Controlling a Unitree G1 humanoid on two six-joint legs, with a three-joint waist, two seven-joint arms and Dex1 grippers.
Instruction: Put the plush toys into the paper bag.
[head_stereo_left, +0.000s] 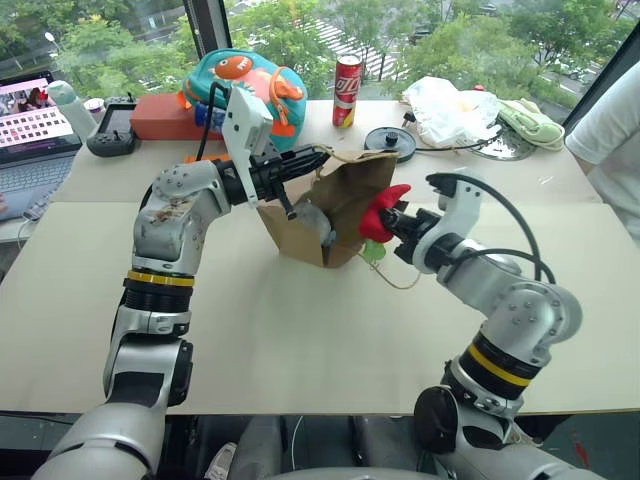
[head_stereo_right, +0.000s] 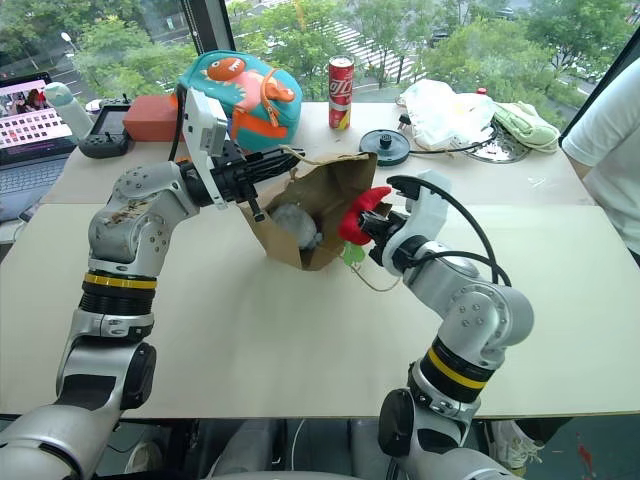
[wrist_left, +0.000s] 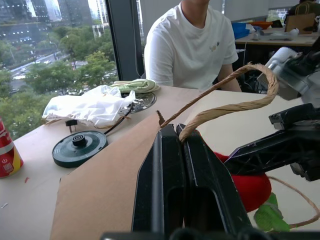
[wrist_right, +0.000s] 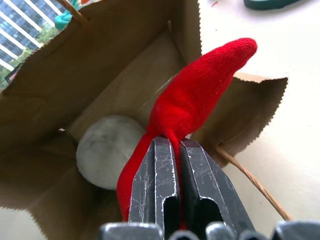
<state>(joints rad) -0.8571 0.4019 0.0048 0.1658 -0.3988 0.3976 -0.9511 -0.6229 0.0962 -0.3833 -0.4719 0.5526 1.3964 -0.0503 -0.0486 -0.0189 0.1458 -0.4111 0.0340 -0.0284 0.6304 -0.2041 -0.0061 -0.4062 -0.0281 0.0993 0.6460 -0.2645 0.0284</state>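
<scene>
Right hand pinching red plush toy at paper bag mouth, left hand pinching bag rim

Both arms reach inward, raised, their jaws clamped shut.

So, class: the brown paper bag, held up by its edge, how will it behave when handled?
Probably light and floppy: the paper bag hangs tilted from the left claw, pinched at the rim, its walls creased. It would likely tip or slump if let go, since the mouth faces sideways. The grey toy inside may roll out.
</scene>
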